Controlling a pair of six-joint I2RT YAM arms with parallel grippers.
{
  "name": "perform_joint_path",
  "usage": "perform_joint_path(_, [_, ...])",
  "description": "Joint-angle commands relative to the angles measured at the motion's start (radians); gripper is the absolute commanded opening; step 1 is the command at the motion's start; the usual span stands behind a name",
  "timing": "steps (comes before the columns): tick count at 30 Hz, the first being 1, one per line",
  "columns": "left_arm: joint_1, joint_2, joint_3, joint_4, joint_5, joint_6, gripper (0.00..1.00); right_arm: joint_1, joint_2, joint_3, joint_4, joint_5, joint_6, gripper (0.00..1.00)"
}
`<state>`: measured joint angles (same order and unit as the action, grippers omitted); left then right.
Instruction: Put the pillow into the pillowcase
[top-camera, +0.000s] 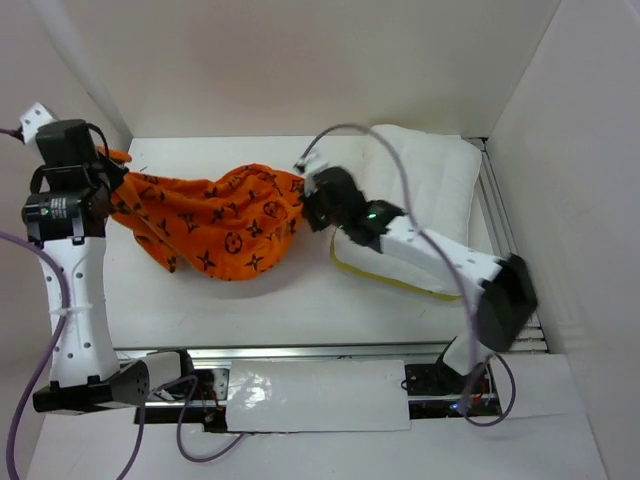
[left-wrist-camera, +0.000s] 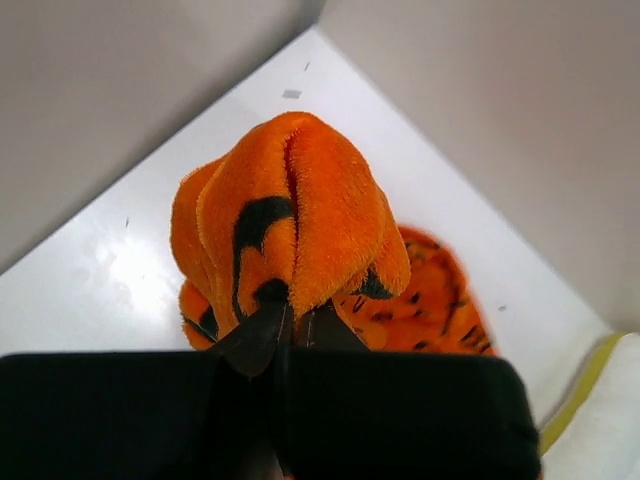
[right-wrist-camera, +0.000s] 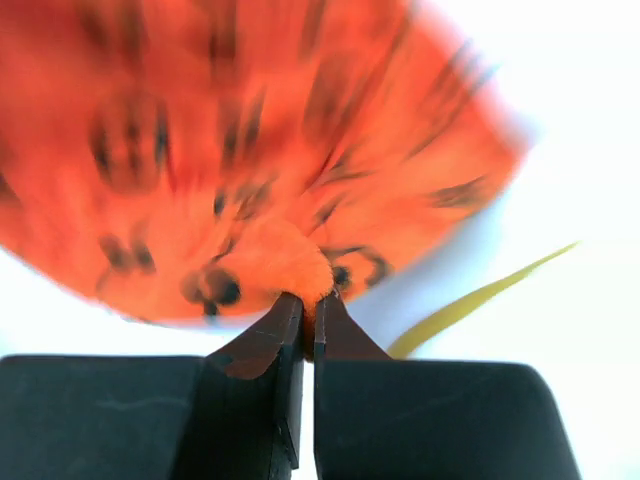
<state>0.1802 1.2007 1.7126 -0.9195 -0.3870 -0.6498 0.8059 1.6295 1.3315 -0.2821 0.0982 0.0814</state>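
Note:
The orange pillowcase (top-camera: 215, 218) with dark brown motifs hangs slack between both arms across the middle of the table. My left gripper (top-camera: 108, 170) is shut on its left end; in the left wrist view a bunched fold of the pillowcase (left-wrist-camera: 290, 215) rises from the left gripper (left-wrist-camera: 292, 318). My right gripper (top-camera: 308, 205) is shut on its right edge, and the right wrist view shows the right gripper (right-wrist-camera: 308, 302) pinching a fold of the pillowcase (right-wrist-camera: 270, 150). The white pillow (top-camera: 425, 190) lies at the right, partly under the right arm, its yellow seam (right-wrist-camera: 470, 305) showing.
White walls close in the table at the back and on both sides. A metal rail (top-camera: 505, 225) runs along the right edge. A white sheet (top-camera: 315, 395) lies over the near rail between the arm bases.

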Motion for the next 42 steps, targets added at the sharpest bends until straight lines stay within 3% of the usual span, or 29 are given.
perform_joint_path(1, [0.007,-0.018,0.188,-0.015,-0.039,0.081,0.00,-0.065,-0.322,0.141,0.001,0.156,-0.009,0.00])
perform_joint_path(6, [0.007,-0.049,0.340,-0.045,-0.072,0.107,0.00,-0.105,-0.616,0.173,0.023,0.206,-0.034,0.00])
perform_joint_path(12, [0.007,-0.021,0.446,-0.045,-0.010,0.153,0.00,-0.105,-0.659,0.277,-0.018,0.264,-0.090,0.00])
perform_joint_path(16, [0.007,0.107,0.433,-0.045,0.132,0.153,0.00,-0.105,-0.515,0.313,-0.060,0.371,-0.112,0.00])
perform_joint_path(20, [0.007,0.299,0.473,-0.035,0.263,0.162,0.00,-0.178,-0.326,0.379,-0.060,0.351,-0.121,0.00])
perform_joint_path(22, [0.007,0.393,0.540,-0.025,0.290,0.162,0.00,-0.310,-0.187,0.463,-0.049,0.202,-0.100,0.00])
perform_joint_path(23, [0.018,0.445,0.649,-0.025,0.301,0.162,0.00,-0.365,-0.130,0.506,-0.049,0.122,-0.066,0.00])
perform_joint_path(26, [0.039,0.667,0.906,0.042,0.399,0.153,0.00,-0.596,0.120,0.873,0.003,-0.151,0.071,0.00])
perform_joint_path(27, [0.053,0.668,0.936,0.071,0.443,0.141,0.00,-0.617,0.180,0.970,0.003,-0.263,0.099,0.00])
perform_joint_path(29, [0.093,0.630,0.859,0.213,0.503,0.122,0.00,-0.649,0.337,1.226,-0.014,-0.307,0.158,0.00])
perform_joint_path(30, [0.102,0.590,0.808,0.264,0.494,0.112,0.00,-0.649,0.364,1.268,-0.014,-0.330,0.158,0.00])
perform_joint_path(31, [0.102,0.520,0.774,0.301,0.484,0.111,0.00,-0.660,0.374,1.269,-0.003,-0.360,0.168,0.00])
perform_joint_path(35, [0.142,0.453,0.800,0.326,0.429,0.131,0.00,-0.678,0.169,0.953,0.183,-0.426,0.178,0.00])
perform_joint_path(36, [0.142,0.430,0.739,0.326,0.384,0.140,0.00,-0.679,0.123,0.789,0.208,-0.440,0.169,0.00])
perform_joint_path(41, [0.151,0.320,0.414,0.294,0.264,0.159,0.00,-0.637,-0.069,0.363,0.270,-0.584,0.158,0.00])
perform_joint_path(42, [0.151,0.294,0.284,0.283,0.226,0.159,0.00,-0.592,-0.089,0.219,0.280,-0.603,0.129,0.00])
